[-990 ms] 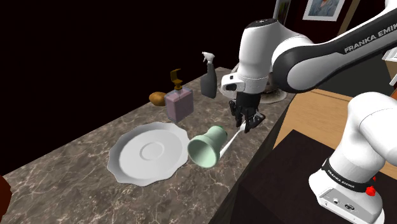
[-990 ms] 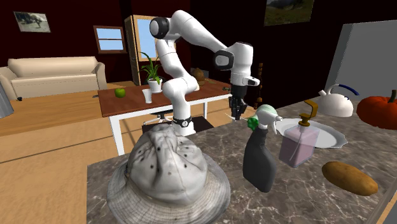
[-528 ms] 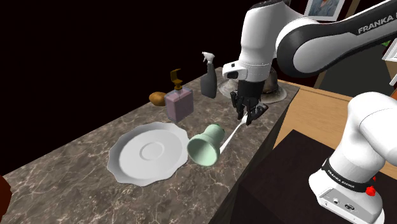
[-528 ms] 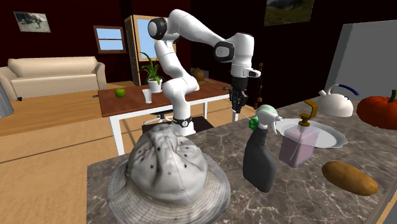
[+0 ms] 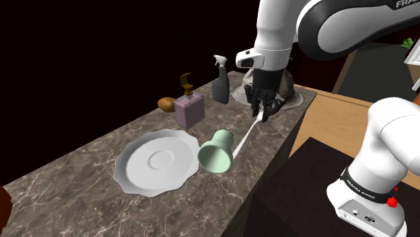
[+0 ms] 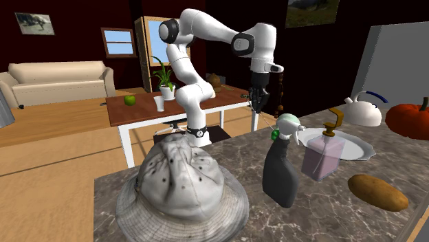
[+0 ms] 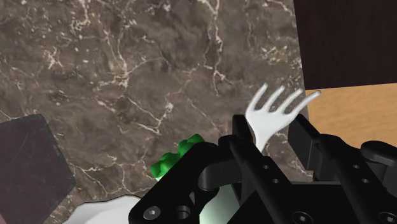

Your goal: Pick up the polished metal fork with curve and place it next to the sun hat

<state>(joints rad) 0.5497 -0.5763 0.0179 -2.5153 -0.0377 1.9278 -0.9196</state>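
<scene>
My gripper (image 5: 264, 111) is clamped on the white fork's (image 7: 276, 109) handle. The tines project beyond my fingers, the handle pointing down over the marble counter (image 5: 87, 161), near the green cup (image 5: 217, 152). The sun hat (image 6: 180, 180) lies on the counter beyond my hand in the shoulder view.

fingers (image 5: 256, 106): higher, nearer the sun hat (image 6: 182, 182) | fork (image 5: 246, 139): raised with them, more upright
</scene>
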